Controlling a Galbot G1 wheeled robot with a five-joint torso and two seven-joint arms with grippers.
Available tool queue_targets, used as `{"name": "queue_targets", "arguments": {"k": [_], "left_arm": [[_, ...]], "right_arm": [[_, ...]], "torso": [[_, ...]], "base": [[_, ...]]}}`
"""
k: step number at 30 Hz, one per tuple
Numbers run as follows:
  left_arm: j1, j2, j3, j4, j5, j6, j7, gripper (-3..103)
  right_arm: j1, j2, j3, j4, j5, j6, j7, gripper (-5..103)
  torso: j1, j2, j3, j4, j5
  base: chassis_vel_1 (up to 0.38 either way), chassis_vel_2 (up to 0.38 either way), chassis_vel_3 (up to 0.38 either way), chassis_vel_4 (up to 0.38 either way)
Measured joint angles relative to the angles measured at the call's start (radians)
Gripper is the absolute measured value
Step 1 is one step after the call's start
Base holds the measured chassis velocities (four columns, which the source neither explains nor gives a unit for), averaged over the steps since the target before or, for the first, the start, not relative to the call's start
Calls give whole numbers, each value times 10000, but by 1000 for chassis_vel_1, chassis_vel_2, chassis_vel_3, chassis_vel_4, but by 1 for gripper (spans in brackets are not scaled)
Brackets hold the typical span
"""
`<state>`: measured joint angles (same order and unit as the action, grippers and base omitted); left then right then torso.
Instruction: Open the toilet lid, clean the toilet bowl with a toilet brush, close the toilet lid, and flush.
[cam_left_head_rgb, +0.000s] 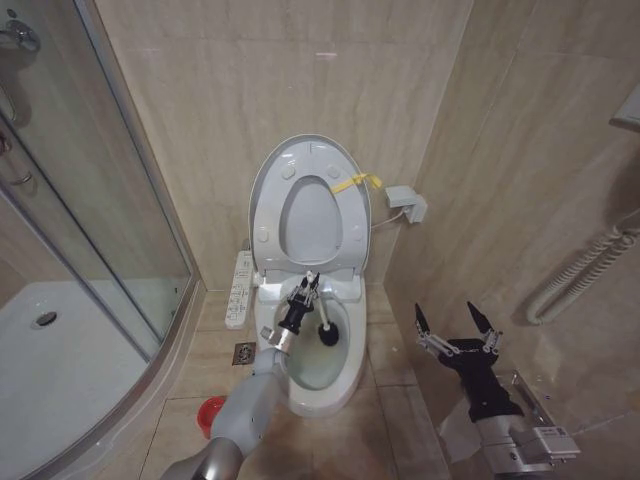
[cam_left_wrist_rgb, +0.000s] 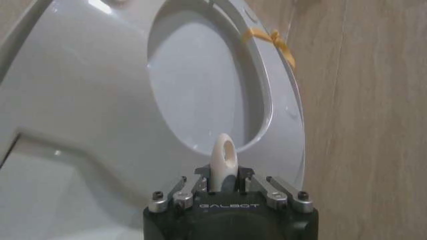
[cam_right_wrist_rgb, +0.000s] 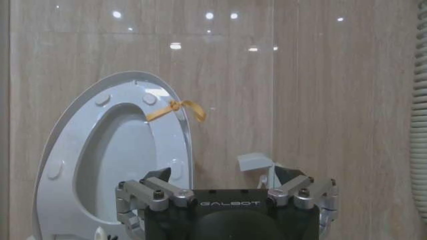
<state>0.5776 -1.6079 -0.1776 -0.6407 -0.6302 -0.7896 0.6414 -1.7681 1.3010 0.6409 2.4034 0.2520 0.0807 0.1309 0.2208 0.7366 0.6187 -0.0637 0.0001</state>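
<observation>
Right gripper: the right gripper (cam_left_head_rgb: 458, 325) is held idle at about 4 o'clock of the scene, well apart from the toilet, its fingers spread wide with nothing between them.

Red holder cup: a red holder cup (cam_left_head_rgb: 211, 414) is seen on the floor at about 7 o'clock, near the bowl's pedestal.

Left gripper: the left gripper (cam_left_head_rgb: 303, 297) is placed over the near-centre of the bowl, its fingers closed narrowly on the handle of the toilet brush (cam_left_head_rgb: 325, 322); in the left wrist view the handle's looped white end (cam_left_wrist_rgb: 223, 157) is seen standing out from between the jaws.

Brush axis: the brush's long axis is judged to run from the fingers towards 5 o'clock and downward, the dark head lying below the fingers, inside the bowl.

Toilet bowl: the toilet bowl (cam_left_head_rgb: 345, 375) is seen open at 6 o'clock of the raised seat, water showing at its bottom.

Nearer arm: the left arm is judged much the nearer to the bowl, so the scrubbing falls to it.

Coming move: the head is judged to lie against or just off the right inner wall; contact cannot be told.

Toilet lid: the toilet lid (cam_left_head_rgb: 262, 190) is stood upright against the wall at 12 o'clock, the ring seat (cam_left_head_rgb: 351, 215) raised in front of it, a yellow ribbon (cam_left_head_rgb: 358, 182) tied at its 2 o'clock edge.
</observation>
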Motion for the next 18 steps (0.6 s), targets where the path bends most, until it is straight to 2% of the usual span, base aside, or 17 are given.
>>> {"name": "queue_targets", "arguments": {"k": [8,10,14,15,18], "left_arm": [[349,317,-3,-694,984,70,26,26],[349,319,22,-895,991,85,-25,26],[732,325,422,-1936,223,1068,-693,26],[732,325,422,-1936,223,1068,-693,26],[1462,834,662,-2964,82,1717,-1261,26]], "right_arm": [[0,0,0,0,0,0,0,100],[0,0,0,0,0,0,0,100],[0,0,0,0,0,0,0,100],[0,0,0,0,0,0,0,100],[0,0,0,0,0,0,0,100]], "torso": [[-2,2,0,-1,-4],[-2,2,0,-1,-4],[-1,1,0,-8,-5],[-1,1,0,-8,-5],[-1,2,-1,-2,-2]], "base": [[0,0,0,0],[0,0,0,0],[0,0,0,0],[0,0,0,0],[0,0,0,0]]}}
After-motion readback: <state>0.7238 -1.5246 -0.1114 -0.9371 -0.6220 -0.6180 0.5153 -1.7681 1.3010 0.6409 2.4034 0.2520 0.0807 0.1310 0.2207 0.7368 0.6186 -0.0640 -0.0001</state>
